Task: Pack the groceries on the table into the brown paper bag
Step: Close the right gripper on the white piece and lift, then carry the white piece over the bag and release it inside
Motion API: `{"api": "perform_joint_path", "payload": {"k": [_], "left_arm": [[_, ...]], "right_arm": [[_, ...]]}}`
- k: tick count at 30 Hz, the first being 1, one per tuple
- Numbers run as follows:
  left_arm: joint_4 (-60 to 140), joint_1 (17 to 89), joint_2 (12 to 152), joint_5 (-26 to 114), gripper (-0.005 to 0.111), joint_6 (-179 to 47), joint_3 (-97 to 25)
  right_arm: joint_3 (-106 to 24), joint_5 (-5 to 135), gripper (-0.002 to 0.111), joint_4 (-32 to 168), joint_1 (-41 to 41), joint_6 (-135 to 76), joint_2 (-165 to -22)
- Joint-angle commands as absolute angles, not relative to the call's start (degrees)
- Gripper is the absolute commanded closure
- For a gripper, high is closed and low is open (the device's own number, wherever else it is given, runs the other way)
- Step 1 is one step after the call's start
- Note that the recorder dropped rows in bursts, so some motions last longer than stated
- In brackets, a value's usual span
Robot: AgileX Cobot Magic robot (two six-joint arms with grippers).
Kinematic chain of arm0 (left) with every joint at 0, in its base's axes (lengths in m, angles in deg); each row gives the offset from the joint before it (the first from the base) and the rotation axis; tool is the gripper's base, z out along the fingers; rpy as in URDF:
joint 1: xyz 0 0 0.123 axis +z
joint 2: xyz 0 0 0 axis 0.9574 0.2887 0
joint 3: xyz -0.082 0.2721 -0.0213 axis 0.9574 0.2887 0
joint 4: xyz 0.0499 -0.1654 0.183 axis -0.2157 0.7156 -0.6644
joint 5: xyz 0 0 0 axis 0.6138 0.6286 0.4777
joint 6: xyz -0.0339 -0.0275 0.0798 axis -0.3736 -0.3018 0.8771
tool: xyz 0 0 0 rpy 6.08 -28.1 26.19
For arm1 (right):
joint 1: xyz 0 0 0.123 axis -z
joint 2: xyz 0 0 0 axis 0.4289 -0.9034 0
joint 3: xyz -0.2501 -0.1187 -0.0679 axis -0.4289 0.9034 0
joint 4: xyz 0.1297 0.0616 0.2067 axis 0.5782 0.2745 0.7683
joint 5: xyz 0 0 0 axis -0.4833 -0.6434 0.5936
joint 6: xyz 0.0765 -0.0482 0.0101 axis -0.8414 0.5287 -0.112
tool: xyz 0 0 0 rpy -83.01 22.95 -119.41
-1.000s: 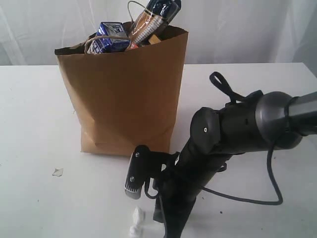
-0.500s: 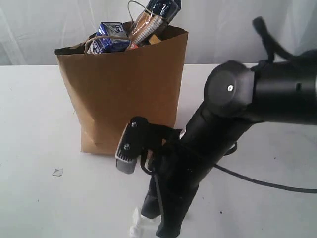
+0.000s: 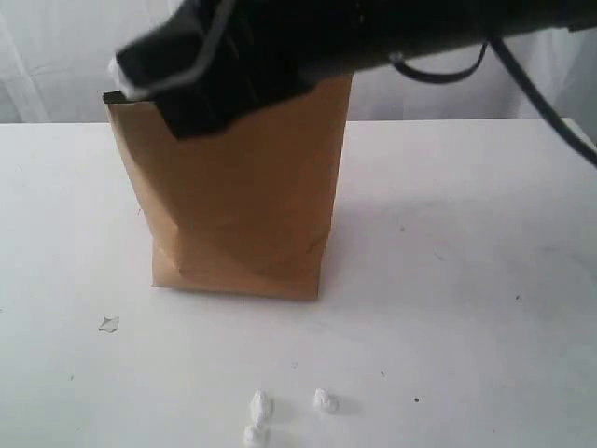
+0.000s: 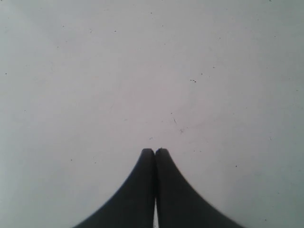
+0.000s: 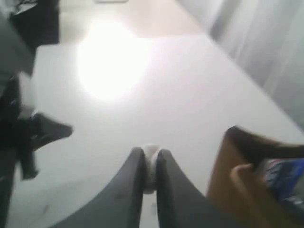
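Right wrist view: bag (image 5: 230, 194) beside tool (image 5: 150, 152) gripping scrap (image 5: 150, 167).

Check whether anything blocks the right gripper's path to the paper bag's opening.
Nothing visible does. The right gripper, pinching a small white bit, is up by the paper bag's top rim, with nothing between.

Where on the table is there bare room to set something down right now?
Right of the brown paper bag the table is broad and bare. Left of the bag is free too, bar a small scrap. Nearer the camera, three white bits lie; the right arm crosses above the bag.
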State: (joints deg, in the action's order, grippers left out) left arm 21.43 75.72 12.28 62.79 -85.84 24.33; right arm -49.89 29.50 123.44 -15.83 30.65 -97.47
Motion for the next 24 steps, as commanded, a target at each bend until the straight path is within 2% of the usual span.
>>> {"api": "perform_joint_path", "payload": {"k": [1,8,24], "left_arm": [[21.55,75.23,12.07,62.97,0.107,-86.04,24.57],[21.55,75.23,12.07,62.97,0.107,-86.04,24.57],[21.55,75.23,12.07,62.97,0.107,-86.04,24.57]], "right_arm": [[-50.92,48.77,0.100,124.94,-15.94,30.56,-97.09],[-50.92,74.21,0.100,124.93,-15.94,30.32,-100.32],[-50.92,83.39,0.099,125.15,-15.94,30.57,-118.63]]}}
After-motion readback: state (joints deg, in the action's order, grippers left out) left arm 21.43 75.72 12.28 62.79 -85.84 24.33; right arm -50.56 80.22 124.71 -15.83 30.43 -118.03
